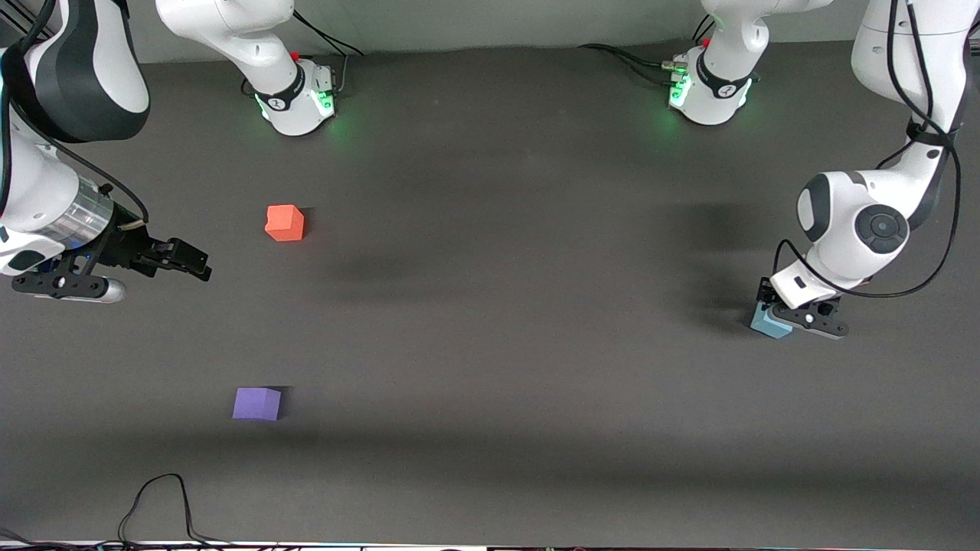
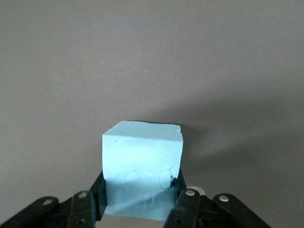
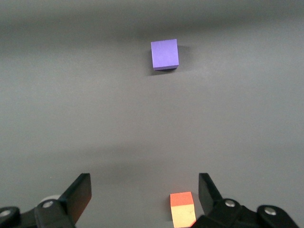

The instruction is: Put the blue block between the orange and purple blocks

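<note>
Jaws of left gripper (image 2: 141, 202) clamped on blue block (image 2: 142, 168) for carrying between orange block (image 1: 285, 223) and purple block (image 1: 257, 403); right gripper (image 3: 142, 199) waiting, jaws wide.

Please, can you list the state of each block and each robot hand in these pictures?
blue block: just off the table, gripped between the left hand's fingers.
orange block: resting free on the table.
purple block: resting free on the table.
left hand: shut on the blue block.
right hand: open, holding nothing.
</note>
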